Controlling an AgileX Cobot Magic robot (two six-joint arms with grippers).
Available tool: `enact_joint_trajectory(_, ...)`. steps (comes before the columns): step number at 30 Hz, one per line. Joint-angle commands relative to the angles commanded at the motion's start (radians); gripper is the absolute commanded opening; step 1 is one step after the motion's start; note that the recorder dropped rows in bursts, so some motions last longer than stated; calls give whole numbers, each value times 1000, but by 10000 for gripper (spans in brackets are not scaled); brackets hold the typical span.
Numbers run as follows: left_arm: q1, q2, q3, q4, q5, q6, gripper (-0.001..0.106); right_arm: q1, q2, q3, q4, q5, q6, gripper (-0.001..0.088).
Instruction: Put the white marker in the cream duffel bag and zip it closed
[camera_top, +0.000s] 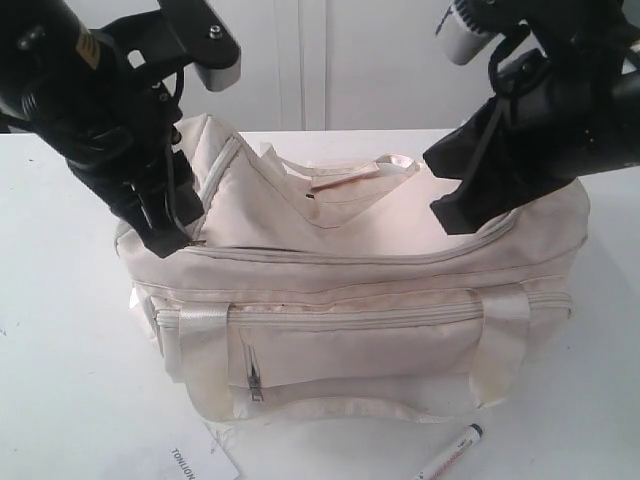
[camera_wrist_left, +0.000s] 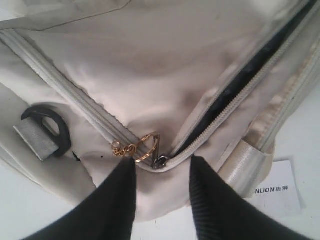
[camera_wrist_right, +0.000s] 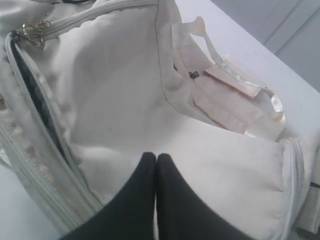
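The cream duffel bag (camera_top: 350, 255) sits in the middle of the table, its top zip partly open on the dark lining (camera_wrist_left: 250, 70). The white marker (camera_top: 458, 448) with its dark cap lies on the table in front of the bag, towards the right, untouched. My left gripper (camera_top: 165, 235) is open at the bag's left end. Its fingertips straddle the zip slider and gold keyring (camera_wrist_left: 142, 147) without closing on them. My right gripper (camera_wrist_right: 156, 156) is shut, tips pressed together over the bag's top fabric (camera_wrist_right: 115, 100) near the right end, with nothing visible between them.
A flat white paper tag (camera_top: 195, 462) with black letters lies on the table by the bag's front left corner. A black strap ring (camera_wrist_left: 47, 125) sits on the bag's left end. The webbing handles (camera_top: 200, 330) hang down the front. A wall stands behind the table.
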Motion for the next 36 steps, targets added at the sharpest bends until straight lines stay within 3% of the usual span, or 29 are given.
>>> enact_joint_trajectory(8,0,0,0,-71,-94,0,6,-10,0,-10,-111,27,159,0)
enact_joint_trajectory(19,-2,2,2,-228,-230,15,0,-123,2,-22,-108,66,237,0)
enact_joint_trajectory(26,-4,53,2,-442,-286,223,0,-191,2,-27,-113,54,288,0)
enact_joint_trajectory(31,-4,108,2,-447,-284,319,0,-218,2,-29,-113,54,301,0)
enact_joint_trajectory(36,-4,128,2,-442,-243,563,0,-218,2,-29,-113,56,301,0)
